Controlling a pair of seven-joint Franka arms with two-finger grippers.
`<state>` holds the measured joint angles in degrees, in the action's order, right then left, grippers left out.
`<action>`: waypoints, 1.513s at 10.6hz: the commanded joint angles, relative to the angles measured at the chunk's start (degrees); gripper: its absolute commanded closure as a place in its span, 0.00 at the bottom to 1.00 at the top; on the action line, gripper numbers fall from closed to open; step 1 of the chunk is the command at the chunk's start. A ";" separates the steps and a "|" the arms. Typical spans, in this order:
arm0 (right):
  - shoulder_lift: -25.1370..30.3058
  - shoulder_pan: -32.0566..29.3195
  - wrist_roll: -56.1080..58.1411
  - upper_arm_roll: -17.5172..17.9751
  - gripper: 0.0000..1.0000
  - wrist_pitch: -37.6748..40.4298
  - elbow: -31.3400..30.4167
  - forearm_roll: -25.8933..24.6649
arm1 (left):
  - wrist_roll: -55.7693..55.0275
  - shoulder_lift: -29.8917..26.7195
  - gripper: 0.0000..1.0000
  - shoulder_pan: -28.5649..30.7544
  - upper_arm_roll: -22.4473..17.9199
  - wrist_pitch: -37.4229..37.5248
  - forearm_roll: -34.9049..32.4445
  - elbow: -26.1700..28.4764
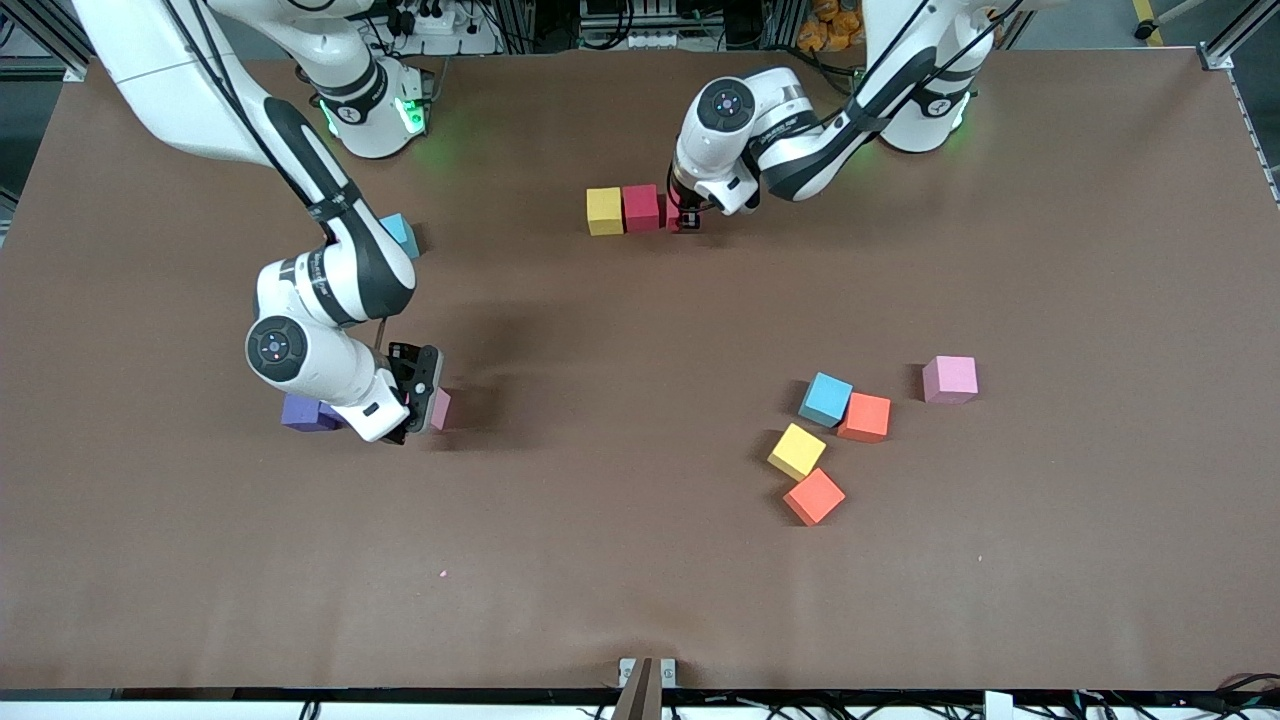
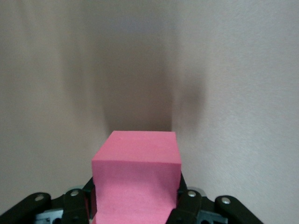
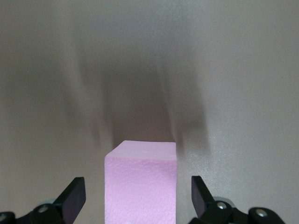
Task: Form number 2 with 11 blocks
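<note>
left arm: reaches in from its base, wrist bent down
left end effector [image 1: 686,220]: low at the tabletop, fingers clamped
right arm: folded, elbow high
right end effector [image 1: 420,400]: low, fingers [image 3: 74,196] spread wide

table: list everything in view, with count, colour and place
row blocks: two, yellow and red, touching, near the bases
held block: one, deep pink, beside the red block
cluster: four, blue, orange, yellow, orange, toward the left arm's end
lone pink block: beside the cluster
right-arm end: pale pink, purple, blue
table: brown
left end effector: shut on held block
right end effector: open around pale pink
</note>
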<state>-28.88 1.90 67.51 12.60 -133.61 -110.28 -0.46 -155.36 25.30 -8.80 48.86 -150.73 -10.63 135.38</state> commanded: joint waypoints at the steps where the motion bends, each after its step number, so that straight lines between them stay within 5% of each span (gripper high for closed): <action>1: 0.32 -0.41 -1.15 -0.03 0.00 -0.42 -1.60 -1.56 | -3.63 0.19 0.83 -5.61 -5.08 -1.41 -1.41 -0.20; 9: -1.44 -0.32 -1.15 -0.47 0.00 -5.61 -3.27 -1.56 | -7.06 0.80 0.83 -8.08 -5.18 -3.70 -1.41 0.06; 11: -1.27 -0.23 -1.06 -0.82 0.34 -5.35 -3.27 -1.56 | -7.93 0.98 0.83 -8.08 -5.26 -3.61 -1.41 0.24; 16: -0.48 0.03 -1.24 -0.73 0.57 -4.56 -2.66 -1.30 | -8.38 2.12 0.82 -8.52 -5.27 -3.70 -1.32 -0.46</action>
<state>-30.40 1.90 67.21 11.66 -138.85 -113.11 -0.99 -156.97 25.86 -16.07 44.01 -153.45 -10.63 135.14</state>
